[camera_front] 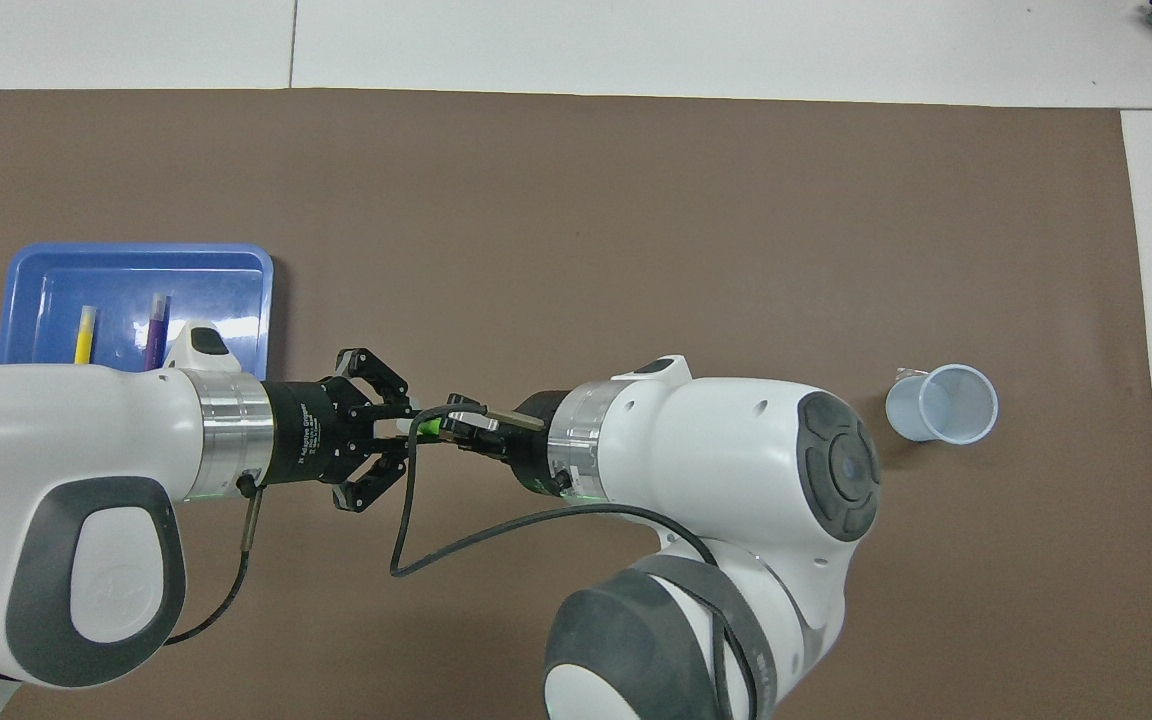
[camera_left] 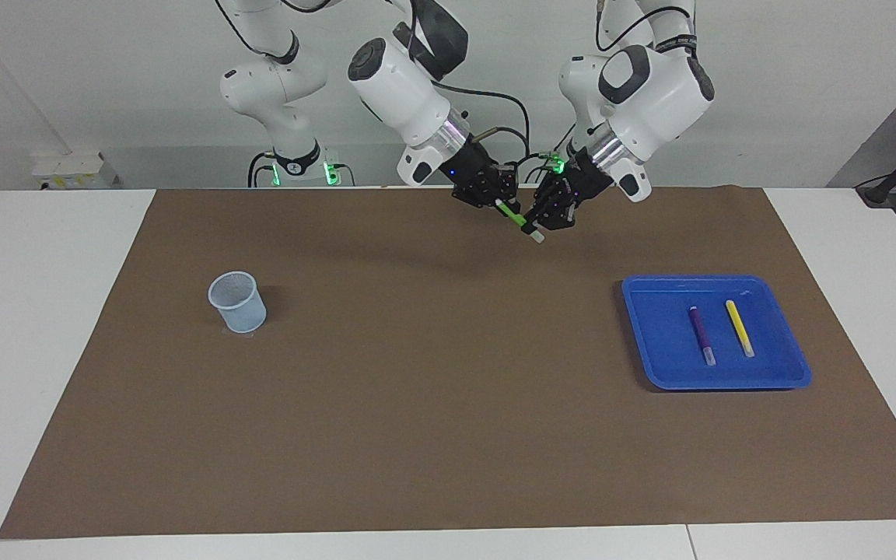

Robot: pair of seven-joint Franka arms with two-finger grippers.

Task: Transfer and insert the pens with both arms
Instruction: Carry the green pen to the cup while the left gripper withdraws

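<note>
The green pen (camera_left: 516, 218) (camera_front: 428, 427) hangs in the air between my two grippers, over the brown mat near the robots. My right gripper (camera_left: 498, 204) is shut on its green end; in the overhead view its fingers show to the left of its wrist. My left gripper (camera_left: 547, 225) (camera_front: 404, 436) is shut on the pen's pale end. The purple pen (camera_left: 701, 334) (camera_front: 155, 330) and the yellow pen (camera_left: 740, 328) (camera_front: 85, 335) lie side by side in the blue tray (camera_left: 650, 365) (camera_front: 136, 255).
The blue tray sits toward the left arm's end of the table. A pale blue mesh cup (camera_left: 237, 302) (camera_front: 941, 403) stands upright on the brown mat (camera_left: 432, 389) toward the right arm's end.
</note>
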